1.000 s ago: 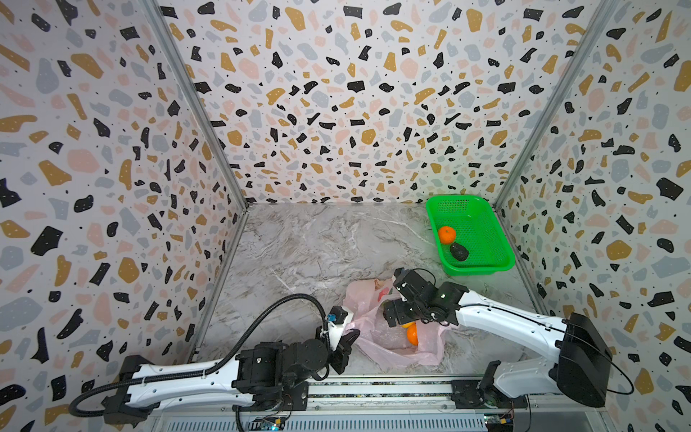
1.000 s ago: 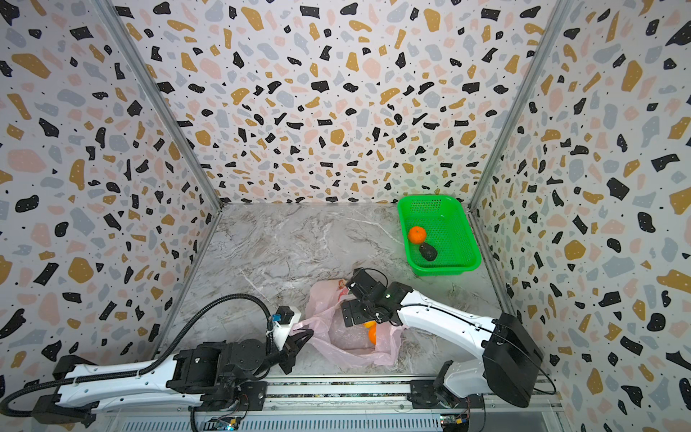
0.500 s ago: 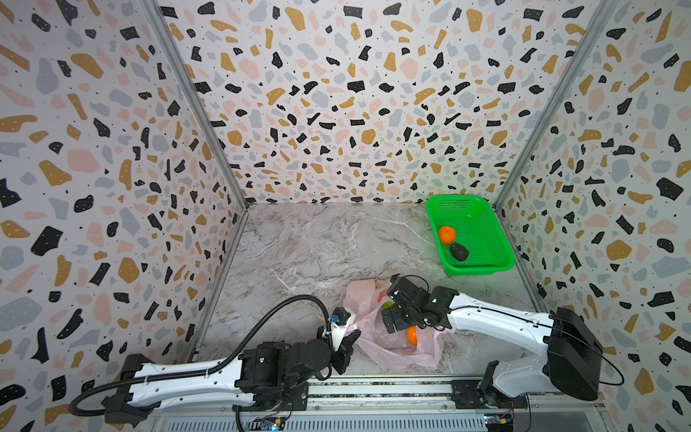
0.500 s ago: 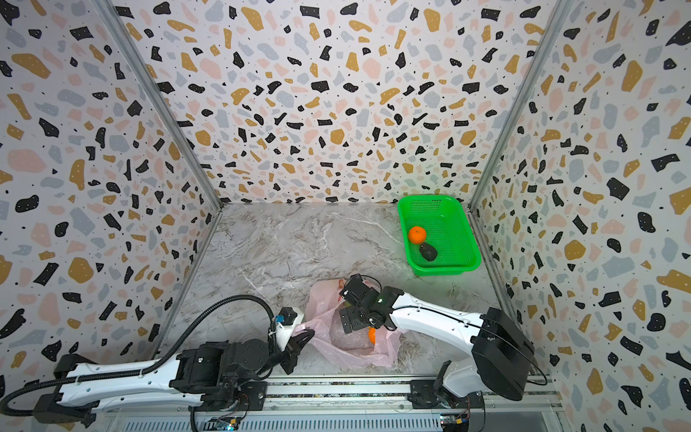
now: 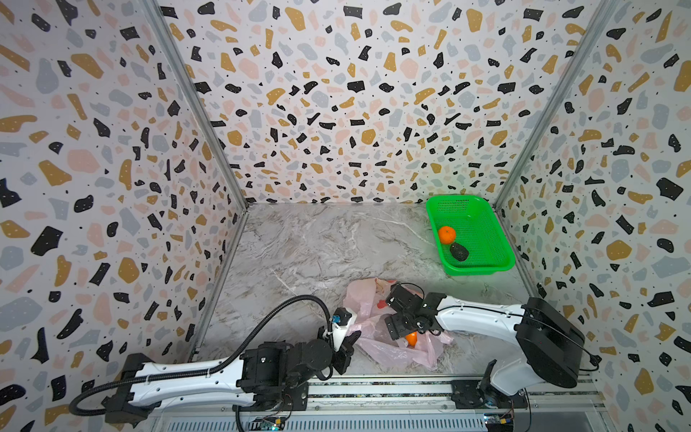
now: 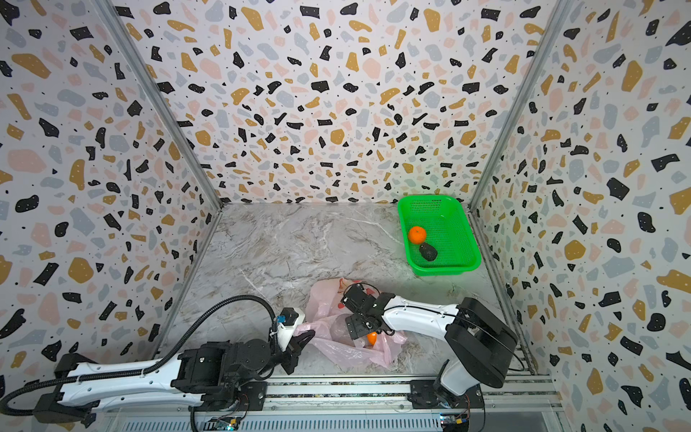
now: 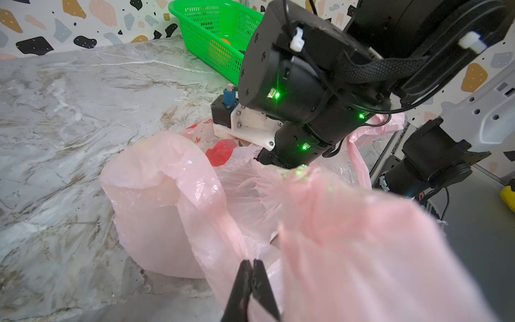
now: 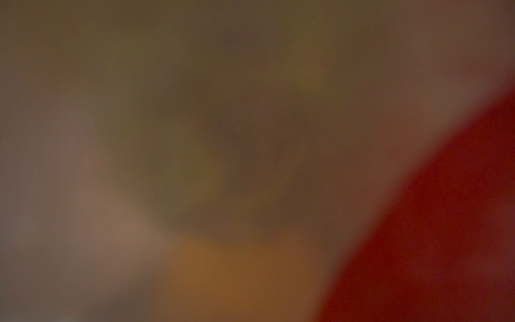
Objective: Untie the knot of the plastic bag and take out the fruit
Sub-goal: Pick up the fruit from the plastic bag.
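Observation:
The pink plastic bag [image 5: 389, 355] lies crumpled near the front edge, its mouth standing open in the left wrist view [image 7: 167, 209]. No knot shows. My left gripper [image 7: 251, 262] is shut on a gathered strip of the bag's rim, and it sits at the bag's left side in both top views [image 5: 349, 338]. My right gripper [image 5: 398, 325] reaches down into the bag, its jaws hidden by the plastic. An orange tangerine [image 5: 411, 338] shows inside the bag right beside it. The right wrist view is only a blur of orange, olive and red.
A green basket [image 5: 497, 239] stands at the back right against the wall, holding a tangerine [image 5: 447, 235] and a dark avocado [image 5: 458, 251]. Patterned walls close in three sides. A metal rail [image 5: 374, 391] runs along the front edge.
My right gripper has moved a little left and deeper into the bag. The left gripper has stayed put, still shut on the bag.

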`<state>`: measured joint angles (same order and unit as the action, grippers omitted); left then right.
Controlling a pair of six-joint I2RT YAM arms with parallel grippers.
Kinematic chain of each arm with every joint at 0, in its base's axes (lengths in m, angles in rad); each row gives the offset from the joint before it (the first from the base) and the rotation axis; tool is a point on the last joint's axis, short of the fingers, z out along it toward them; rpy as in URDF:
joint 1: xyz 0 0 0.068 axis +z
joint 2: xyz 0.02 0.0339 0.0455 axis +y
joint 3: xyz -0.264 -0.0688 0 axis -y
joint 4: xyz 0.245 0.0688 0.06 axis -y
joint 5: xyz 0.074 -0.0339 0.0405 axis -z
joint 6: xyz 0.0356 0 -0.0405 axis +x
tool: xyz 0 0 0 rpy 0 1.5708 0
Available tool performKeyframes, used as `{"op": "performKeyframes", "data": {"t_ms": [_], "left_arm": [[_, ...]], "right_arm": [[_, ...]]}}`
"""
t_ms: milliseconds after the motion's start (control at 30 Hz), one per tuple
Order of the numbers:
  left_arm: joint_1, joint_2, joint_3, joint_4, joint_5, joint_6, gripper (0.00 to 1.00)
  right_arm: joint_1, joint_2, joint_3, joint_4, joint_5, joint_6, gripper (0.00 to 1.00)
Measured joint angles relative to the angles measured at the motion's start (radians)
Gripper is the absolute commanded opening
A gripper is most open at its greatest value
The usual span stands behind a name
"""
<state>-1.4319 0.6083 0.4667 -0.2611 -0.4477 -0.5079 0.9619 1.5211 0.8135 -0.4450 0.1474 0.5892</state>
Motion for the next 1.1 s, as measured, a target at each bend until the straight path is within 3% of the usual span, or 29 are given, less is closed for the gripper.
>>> {"op": "performKeyframes", "data": {"t_ms": [200,333,533,767,1100], "left_arm": [[0.0,0.0,0.0,0.0,-0.006,0.0,0.0],[0.0,0.0,0.0,0.0,-0.007,0.0,0.0],[0.0,0.006,0.0,0.0,-0.007,0.003,0.0],[0.0,0.012,0.0,0.0,-0.007,0.014,0.0],[0.0,0.009,0.0,0.0,-0.034,0.018,0.0]], "right_arm": [[0.006,-0.026,-0.002,0.047,0.003,-0.015,0.86],[0.009,-0.053,-0.003,0.08,0.007,-0.023,0.66],[0.01,-0.054,-0.005,0.088,0.004,-0.031,0.51],[0.012,-0.087,-0.007,0.069,-0.003,-0.032,0.5],[0.013,-0.272,0.088,-0.012,-0.103,-0.042,0.5]]}}
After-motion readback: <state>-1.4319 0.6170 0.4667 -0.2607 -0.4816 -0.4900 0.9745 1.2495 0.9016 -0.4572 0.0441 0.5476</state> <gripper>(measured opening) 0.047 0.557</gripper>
